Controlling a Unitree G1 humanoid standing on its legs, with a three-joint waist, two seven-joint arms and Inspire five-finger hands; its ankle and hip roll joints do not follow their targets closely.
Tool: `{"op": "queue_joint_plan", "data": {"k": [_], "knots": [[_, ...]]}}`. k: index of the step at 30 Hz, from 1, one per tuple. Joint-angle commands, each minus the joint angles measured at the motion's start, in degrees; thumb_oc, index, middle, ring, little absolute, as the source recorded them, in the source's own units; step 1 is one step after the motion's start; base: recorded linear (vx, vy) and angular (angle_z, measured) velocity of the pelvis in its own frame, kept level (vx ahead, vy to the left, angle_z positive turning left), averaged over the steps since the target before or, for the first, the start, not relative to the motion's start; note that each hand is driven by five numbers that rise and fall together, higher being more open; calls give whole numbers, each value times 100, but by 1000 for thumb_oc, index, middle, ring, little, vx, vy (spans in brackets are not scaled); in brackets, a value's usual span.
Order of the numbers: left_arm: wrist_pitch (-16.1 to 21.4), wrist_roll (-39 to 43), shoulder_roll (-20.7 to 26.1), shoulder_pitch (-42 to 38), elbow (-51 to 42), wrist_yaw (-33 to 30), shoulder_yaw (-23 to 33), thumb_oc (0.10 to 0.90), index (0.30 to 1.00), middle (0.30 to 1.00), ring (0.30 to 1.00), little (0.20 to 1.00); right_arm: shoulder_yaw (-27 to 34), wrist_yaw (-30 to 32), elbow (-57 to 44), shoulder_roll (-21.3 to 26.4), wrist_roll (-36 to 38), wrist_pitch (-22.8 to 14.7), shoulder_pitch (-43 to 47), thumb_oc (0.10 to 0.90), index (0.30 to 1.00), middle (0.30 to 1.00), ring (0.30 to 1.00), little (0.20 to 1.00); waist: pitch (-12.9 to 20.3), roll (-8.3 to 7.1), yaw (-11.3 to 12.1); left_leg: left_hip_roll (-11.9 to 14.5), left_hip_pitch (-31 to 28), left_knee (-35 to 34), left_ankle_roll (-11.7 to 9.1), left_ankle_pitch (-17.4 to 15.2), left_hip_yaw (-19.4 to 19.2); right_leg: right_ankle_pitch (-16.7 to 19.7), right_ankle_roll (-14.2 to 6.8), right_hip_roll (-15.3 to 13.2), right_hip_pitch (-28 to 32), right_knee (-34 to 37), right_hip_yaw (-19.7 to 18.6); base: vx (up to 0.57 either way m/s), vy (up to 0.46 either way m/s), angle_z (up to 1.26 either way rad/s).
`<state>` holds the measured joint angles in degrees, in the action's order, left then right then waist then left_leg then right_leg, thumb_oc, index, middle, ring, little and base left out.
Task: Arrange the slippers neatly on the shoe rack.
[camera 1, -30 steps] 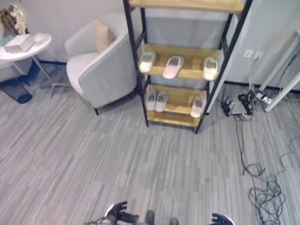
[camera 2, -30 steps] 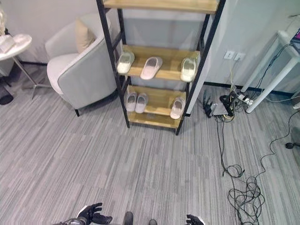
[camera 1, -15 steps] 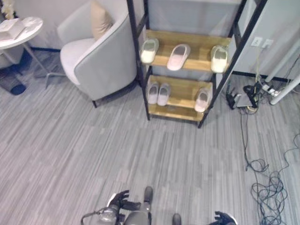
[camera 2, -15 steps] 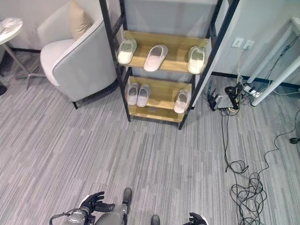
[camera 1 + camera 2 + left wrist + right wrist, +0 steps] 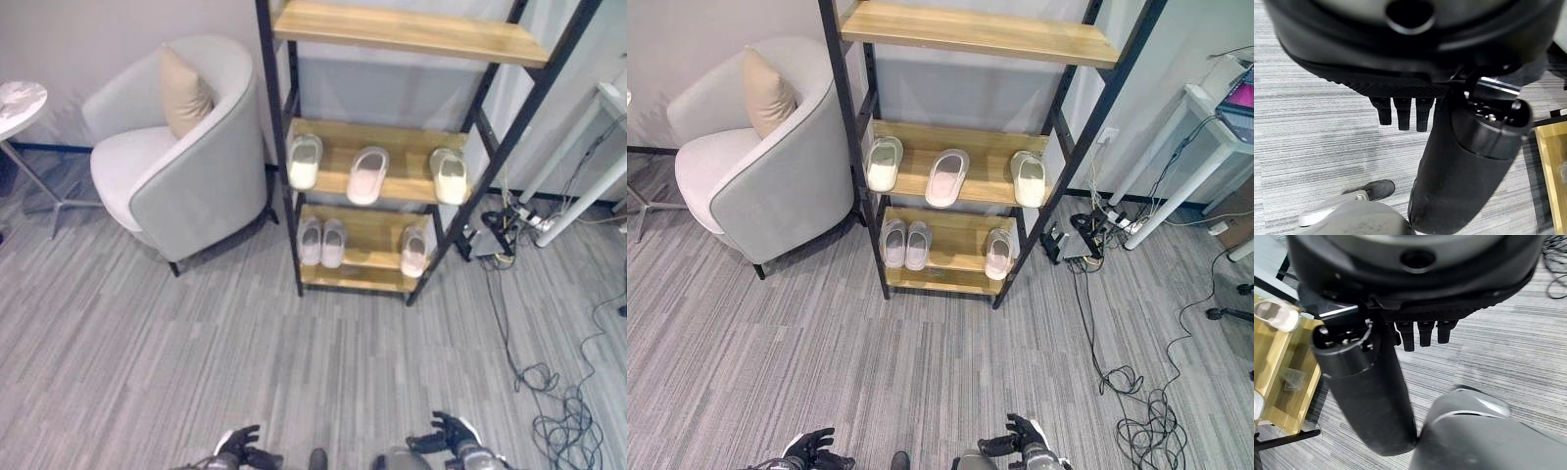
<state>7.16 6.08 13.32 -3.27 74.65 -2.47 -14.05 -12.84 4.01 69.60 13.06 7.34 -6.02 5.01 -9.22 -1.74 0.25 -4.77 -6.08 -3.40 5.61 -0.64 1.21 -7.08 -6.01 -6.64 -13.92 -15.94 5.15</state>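
Grey floor [image 5: 196, 362]; 6 slippers [image 5: 367, 174] on rack [image 5: 362, 196].

Left hand [image 5: 239, 447], right hand [image 5: 446, 437] empty, low

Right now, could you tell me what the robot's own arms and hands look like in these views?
Both hands are dark, nearly black. The left hand shows a row of short, blocky black fingers under a rounded black housing, beside a thick cylindrical black thumb with a metal fitting at its base. The right hand looks the same. From the head camera, silver-grey wrists lead into the dark hands.
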Motion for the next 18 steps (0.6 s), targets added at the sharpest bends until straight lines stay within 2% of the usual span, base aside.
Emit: {"op": "queue_joint_plan", "data": {"k": [1,3,4,5,7,8,9,10,11,12,13,14,15,18], "knots": [[166,-106,-11,-120,-66,-68,45,800,900,900,900,900,-109,59,-66,343,57,-30,-110,800,900,900,900,900,54,-32,-253,112,-159,492,-452,-753,624,1118,-198,290,113,964,-12,320,-110,14],[193,-132,-29,-112,-71,-66,40,800,900,900,900,900,-109,64,-38,337,64,-35,-170,800,900,900,900,900,101,-68,-258,122,-261,515,-503,-861,658,1149,-151,263,257,1098,-1,302,-167,22],[193,-150,-55,-83,-60,-71,32,800,900,900,900,900,-92,63,-14,329,85,-40,-256,800,900,900,900,900,195,-34,-272,238,-336,579,-597,-811,713,1105,-41,355,383,1112,-31,250,-147,31],[193,-150,-56,-81,-61,-72,31,800,900,900,900,900,-92,63,-14,330,85,-40,-259,800,900,900,900,900,195,-29,-273,244,-340,577,-599,-814,715,1103,-39,359,387,1113,-28,239,-137,57],[198,-111,-86,-75,-86,-65,22,800,900,900,900,900,-43,73,32,327,159,-59,-309,800,900,900,900,900,243,19,-261,357,-255,929,-809,-511,745,1059,55,449,558,1171,-6,196,-156,45],[204,-117,-85,-106,-142,-47,-38,800,900,900,900,900,-20,96,6,328,260,-77,-329,800,900,900,900,900,218,1,-248,442,-11,1515,-1000,-177,641,981,148,475,782,1276,-13,163,-155,8],[203,-117,-84,-106,-143,-47,-39,800,900,900,900,900,-19,96,6,328,260,-78,-329,800,900,900,900,900,215,3,-247,443,-1,1540,-1002,-191,642,982,149,478,786,1279,-11,166,-180,4],[201,-55,-80,-167,-249,-39,-102,800,900,900,900,900,-4,99,-8,342,375,-103,-336,800,900,900,900,900,103,-96,-193,471,479,2385,-1070,148,509,878,272,454,997,1317,-100,69,-90,2],[200,-54,-79,-169,-250,-39,-103,800,900,900,900,900,-2,98,-7,341,376,-103,-334,800,900,900,900,900,102,-93,-195,472,501,2419,-1070,134,513,878,272,457,992,1315,-96,101,-137,7],[202,-31,-78,-206,-283,-54,-134,800,900,900,900,900,14,120,-16,350,438,-107,-312,800,900,900,900,900,45,-148,-173,478,733,2784,-1062,247,430,846,323,433,1061,1320,-117,93,-93,-2],[195,-36,-73,-215,-289,-75,-157,800,900,900,900,900,19,128,-19,349,484,-93,-309,800,900,900,900,900,20,-198,-166,554,843,2918,-1025,259,295,773,387,437,1140,1294,-161,224,-127,-1],[195,-28,-68,-250,-323,-67,-216,800,900,900,900,900,3,128,-11,368,525,-83,-318,800,900,900,900,900,12,-219,-110,586,1024,2760,-940,121,180,636,409,454,1282,1286,-206,276,-78,7],[182,-59,-76,-246,-312,-58,-247,800,900,900,900,900,4,112,10,380,525,-72,-335,800,900,900,900,900,28,-216,-93,549,1062,2531,-895,-43,158,579,401,460,1336,1286,-224,215,-28,11],[188,-101,-97,-242,-283,-47,-306,800,900,900,900,900,35,132,42,402,555,-75,-342,800,900,900,900,900,34,-225,-47,443,1355,2220,-869,-185,70,467,368,441,1482,1308,-243,166,17,2]]}}
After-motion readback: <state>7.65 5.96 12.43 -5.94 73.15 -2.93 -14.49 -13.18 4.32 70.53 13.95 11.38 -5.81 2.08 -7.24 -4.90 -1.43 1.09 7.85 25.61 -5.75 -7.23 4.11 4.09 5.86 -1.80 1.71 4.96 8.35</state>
